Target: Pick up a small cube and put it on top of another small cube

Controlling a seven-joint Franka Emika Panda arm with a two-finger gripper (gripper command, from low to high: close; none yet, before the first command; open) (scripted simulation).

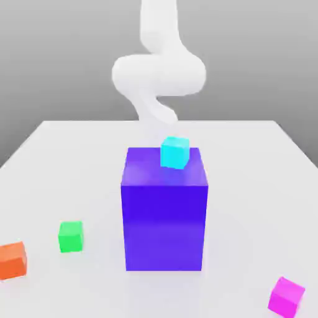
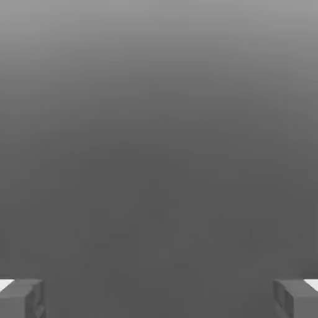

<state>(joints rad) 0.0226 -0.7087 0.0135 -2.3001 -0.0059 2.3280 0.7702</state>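
Between the two fingertips (image 2: 22, 299) at the corners of the hand view, nothing but grey backdrop is showing, so the gripper (image 2: 159, 301) is spread wide and carrying nothing. Its camera is looking out at blank space rather than down at the table (image 1: 74, 155), which suggests the hand is raised and turned away from every cube; I cannot place it exactly, since in the exterior view the white arm (image 1: 158, 71) is rising behind the big block (image 1: 164, 214) and the hand itself is out of the frame.

The pink cube (image 1: 286, 297) is sitting alone on the table near the front edge, on the exterior view's right, slightly turned, touching nothing. It is well apart from the block and from the arm.

A cyan cube (image 1: 174, 153) is resting on top of the block, near its back edge. Whether it is the stacking target I cannot tell. A green cube (image 1: 71, 236) and an orange cube (image 1: 12, 260) are lying on the table on the exterior view's left, near each other but not touching.

No bins, trays or boxes are present; the only thing bearing another is the block, carrying the cyan cube. By my judgement the task is barely begun, with the pick not yet made.
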